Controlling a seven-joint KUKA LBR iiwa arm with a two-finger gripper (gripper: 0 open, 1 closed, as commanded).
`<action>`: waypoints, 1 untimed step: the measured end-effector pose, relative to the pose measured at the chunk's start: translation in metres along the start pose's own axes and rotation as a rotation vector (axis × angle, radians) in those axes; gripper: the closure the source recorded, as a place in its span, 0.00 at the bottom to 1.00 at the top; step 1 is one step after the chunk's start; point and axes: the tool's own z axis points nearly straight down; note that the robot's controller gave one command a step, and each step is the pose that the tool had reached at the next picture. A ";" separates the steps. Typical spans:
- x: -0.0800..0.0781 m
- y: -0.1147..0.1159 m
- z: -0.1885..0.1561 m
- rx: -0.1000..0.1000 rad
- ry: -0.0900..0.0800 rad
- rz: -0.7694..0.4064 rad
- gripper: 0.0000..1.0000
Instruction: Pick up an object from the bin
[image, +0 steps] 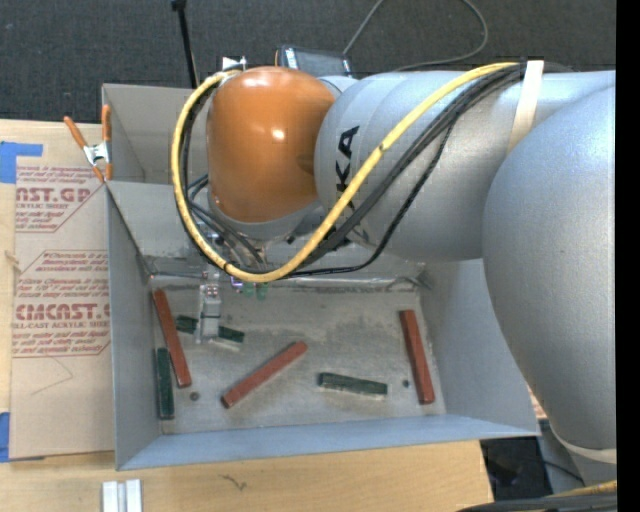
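Arm (480, 160) comes in from the right and covers most of the upper half of the camera view. It is a grey KUKA body with an orange cover (265, 140) at the wrist. A yellow cable (480, 71) runs along the arm and loops round the cover.

Grey metal bin (300, 432) sits below, floor mostly bare, with a few loose bars spread out and no heap.

Red-brown bars, three:
- right bar (417, 355) lies near the right wall, running roughly front to back.
- middle bar (263, 374) lies diagonal at floor centre, well apart from the others.
- left bar (170, 338) lies near the left wall, slightly tilted, just left of the gripper.

Dark green bars:
- long one (352, 384) lies near-horizontal between the middle and right red-brown bars, touching neither.
- another (162, 383) lies in the front-left corner, just beside the lower end of the left red-brown bar.
- short one (229, 336) lies at back-left, under the gripper. Dark green shows on both sides of the tool tip; cannot tell whether that is one piece or two.

Gripper (210, 318) hangs below the orange cover, pointing down, tip at floor level on that short dark green bar. Cannot tell whether its grip is released or clenched, or whether it has the bar.
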 end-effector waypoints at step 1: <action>-0.016 -0.067 0.165 0.004 0.007 -0.145 0.00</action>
